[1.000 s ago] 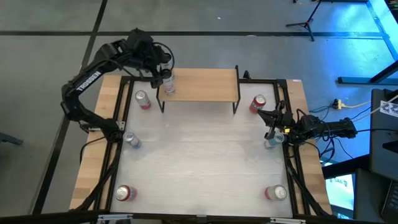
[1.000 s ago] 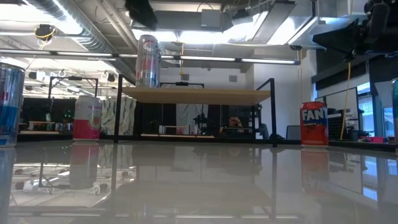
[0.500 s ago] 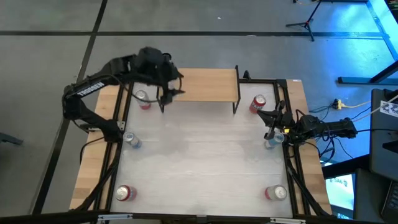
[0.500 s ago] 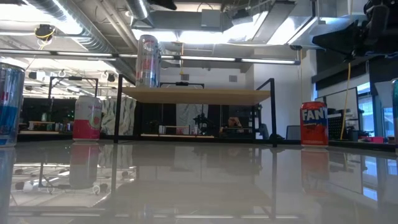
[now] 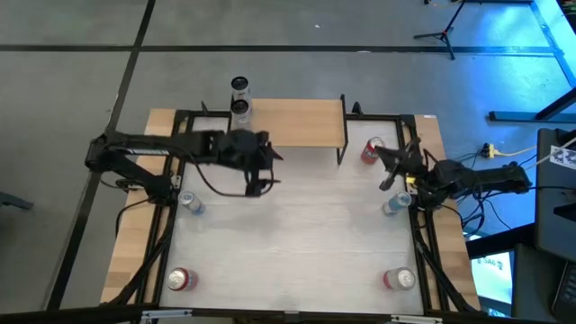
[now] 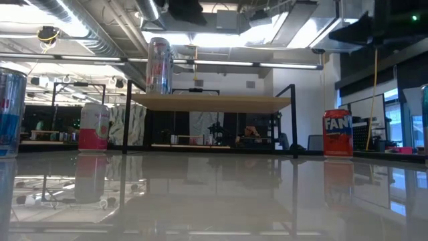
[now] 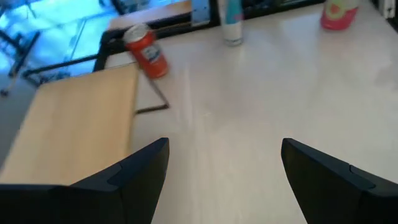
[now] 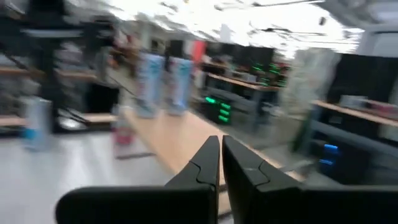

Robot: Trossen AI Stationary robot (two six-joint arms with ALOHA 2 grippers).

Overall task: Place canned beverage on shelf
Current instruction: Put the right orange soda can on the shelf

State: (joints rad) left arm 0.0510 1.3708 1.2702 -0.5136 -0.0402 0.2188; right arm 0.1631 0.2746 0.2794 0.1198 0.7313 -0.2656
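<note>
We find the can (image 5: 239,112) upright on the shelf (image 5: 297,122), at its left end near the back edge; the low view shows it standing on the board (image 6: 159,65). The left hand (image 5: 263,167) hangs over the worktop (image 5: 297,234) just in front of the shelf, fingers spread wide, empty, clear of the can. The right hand (image 5: 384,166) sits by the worktop's right edge near a red can (image 5: 372,150), fingers pressed together, nothing between them.
</note>
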